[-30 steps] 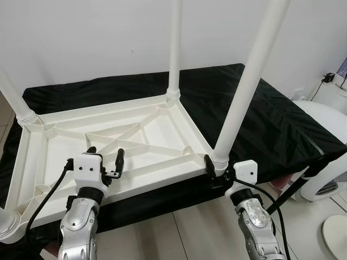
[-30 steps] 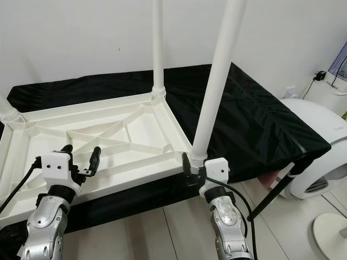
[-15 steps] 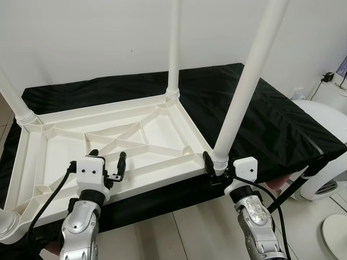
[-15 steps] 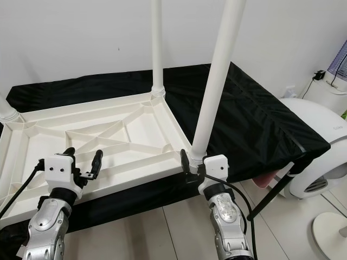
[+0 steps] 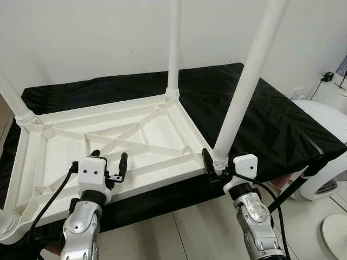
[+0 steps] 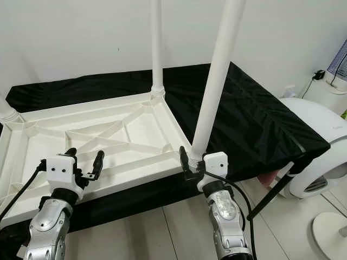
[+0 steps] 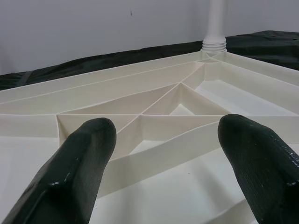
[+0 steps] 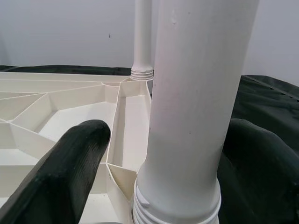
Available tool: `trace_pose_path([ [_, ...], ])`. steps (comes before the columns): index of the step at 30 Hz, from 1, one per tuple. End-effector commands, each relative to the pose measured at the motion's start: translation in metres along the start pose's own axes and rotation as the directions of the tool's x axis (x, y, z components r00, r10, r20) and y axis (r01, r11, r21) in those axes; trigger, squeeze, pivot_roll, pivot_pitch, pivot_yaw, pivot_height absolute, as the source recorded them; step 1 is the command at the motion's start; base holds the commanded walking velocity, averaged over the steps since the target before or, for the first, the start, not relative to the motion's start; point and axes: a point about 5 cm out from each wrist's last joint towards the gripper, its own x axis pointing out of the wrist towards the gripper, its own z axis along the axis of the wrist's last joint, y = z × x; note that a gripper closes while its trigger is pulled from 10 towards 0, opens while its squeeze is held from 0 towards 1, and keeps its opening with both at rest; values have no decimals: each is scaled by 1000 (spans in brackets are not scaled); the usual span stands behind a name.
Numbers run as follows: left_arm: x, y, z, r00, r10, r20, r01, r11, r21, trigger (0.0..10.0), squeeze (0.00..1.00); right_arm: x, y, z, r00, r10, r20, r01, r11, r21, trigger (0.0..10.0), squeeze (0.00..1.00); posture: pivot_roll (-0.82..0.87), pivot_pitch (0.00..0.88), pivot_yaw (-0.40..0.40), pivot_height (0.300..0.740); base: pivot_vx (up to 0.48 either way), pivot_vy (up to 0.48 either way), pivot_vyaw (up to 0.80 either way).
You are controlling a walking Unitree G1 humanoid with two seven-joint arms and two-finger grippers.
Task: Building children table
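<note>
Head stereo: looks forward and down on upturned tabletop (image 5: 108, 141), both arms in view.
Left wrist: close, low across the ribs.
Right wrist: very close on near leg (image 8: 187, 116).
Shared: far corner leg (image 7: 216, 23) (all views).

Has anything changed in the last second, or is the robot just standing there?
Hardly anything. The right hand stays around the base of the near table leg, fingers open either side, slightly higher than before. The left hand still hovers open over the upside-down tabletop. The legs have not moved.
</note>
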Motion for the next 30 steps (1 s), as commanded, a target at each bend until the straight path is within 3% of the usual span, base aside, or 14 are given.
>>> trace_pose_path([
  [1,-1,-1,2,984,176,11,-175,983,-47,10000,0,1,1,2,1000,10,1,-10,1000,0,10000,0,-39,28,13,740,0,0,0],
  [30,1,-3,7,984,176,25,-175,983,-56,10000,0,2,1,2,1000,12,0,-12,1000,3,10000,0,-33,26,11,740,0,0,0],
])
